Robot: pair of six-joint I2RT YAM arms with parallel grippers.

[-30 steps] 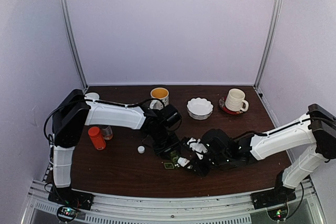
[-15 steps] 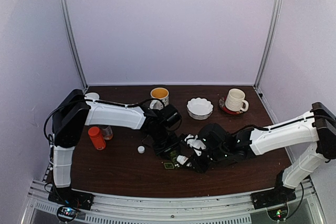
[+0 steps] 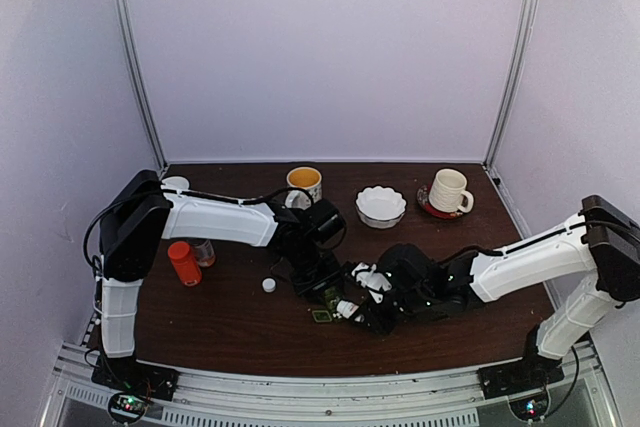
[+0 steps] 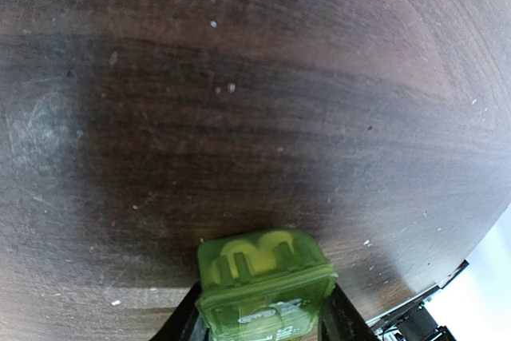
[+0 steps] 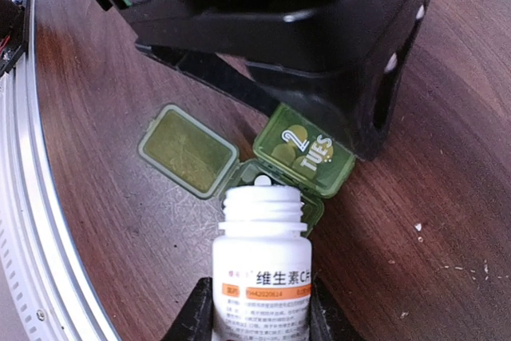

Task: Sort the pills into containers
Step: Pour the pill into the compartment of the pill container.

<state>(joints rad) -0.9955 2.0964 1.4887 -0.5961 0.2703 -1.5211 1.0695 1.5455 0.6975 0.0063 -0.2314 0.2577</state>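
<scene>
The containers are a small green pill box (image 5: 304, 157), with a shut "TUES" compartment and one lid (image 5: 188, 152) flipped open beside it. My left gripper (image 4: 266, 319) is shut on the end of the pill box (image 4: 266, 277) and holds it on the table. My right gripper (image 5: 259, 317) is shut on an uncapped white pill bottle (image 5: 262, 273), tipped with its mouth over the open compartment. A white pill (image 5: 263, 181) sits at the bottle's mouth. In the top view both grippers meet at the box (image 3: 323, 313) near the table's front middle.
A red bottle (image 3: 183, 262) and a small brown bottle (image 3: 204, 252) stand at the left. A white cap (image 3: 268, 285) lies beside the left arm. A yellow-lined mug (image 3: 305, 183), a white bowl (image 3: 380, 205) and a cream mug on a saucer (image 3: 447, 190) stand along the back.
My right arm has shifted slightly, keeping the bottle over the pill box. The left arm has not moved.
</scene>
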